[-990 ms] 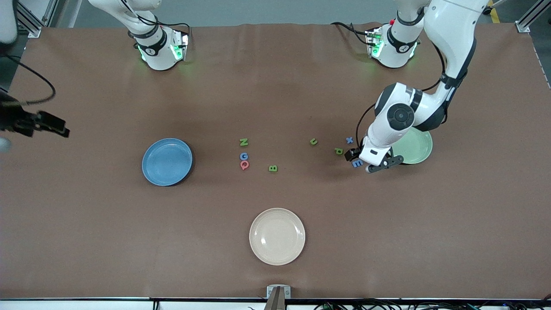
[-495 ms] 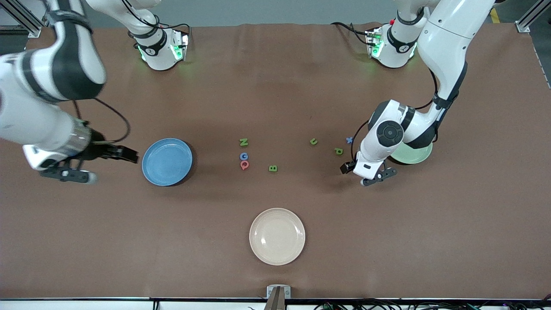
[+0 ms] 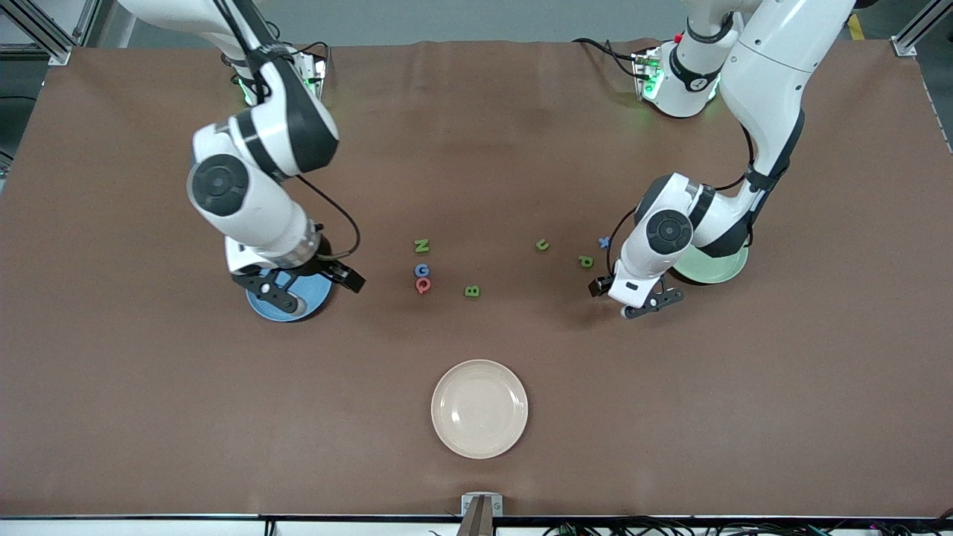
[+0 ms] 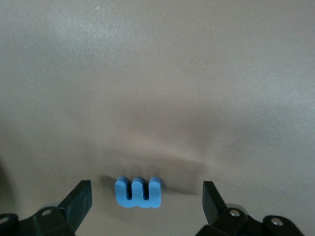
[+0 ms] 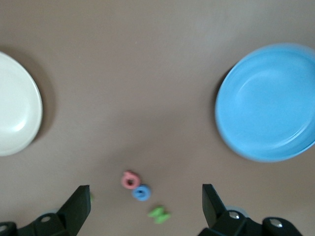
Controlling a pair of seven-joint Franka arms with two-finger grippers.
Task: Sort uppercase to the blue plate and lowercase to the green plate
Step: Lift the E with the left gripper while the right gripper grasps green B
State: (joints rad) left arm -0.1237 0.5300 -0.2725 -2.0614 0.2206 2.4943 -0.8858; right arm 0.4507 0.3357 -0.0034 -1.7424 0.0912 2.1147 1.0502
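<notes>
The blue m point(image 4: 138, 191) lies flat on the table between the spread fingers of my open left gripper point(image 4: 146, 192), which touches nothing. In the front view that gripper point(image 3: 640, 301) hides the m, beside the green plate point(image 3: 715, 269). The x point(image 3: 604, 242), p point(image 3: 586, 261) and u point(image 3: 543, 244) lie close by. N point(image 3: 421, 245), G point(image 3: 422, 269), Q point(image 3: 423, 285) and B point(image 3: 472, 291) lie mid-table. My open, empty right gripper point(image 3: 287, 292) hangs over the blue plate point(image 3: 262, 309). Its wrist view shows the blue plate point(image 5: 268, 103), Q point(image 5: 129, 180), G point(image 5: 141, 192) and N point(image 5: 159, 214) far below.
A cream plate point(image 3: 479, 408) sits nearer the front camera than the letters, also seen as the cream plate point(image 5: 15, 113) in the right wrist view. The left arm's elbow hangs over part of the green plate. Both bases stand at the table's back edge.
The right arm swung in from the right arm's end of the table to over the blue plate. The left gripper shifted over the m, which no longer shows in the front view.
</notes>
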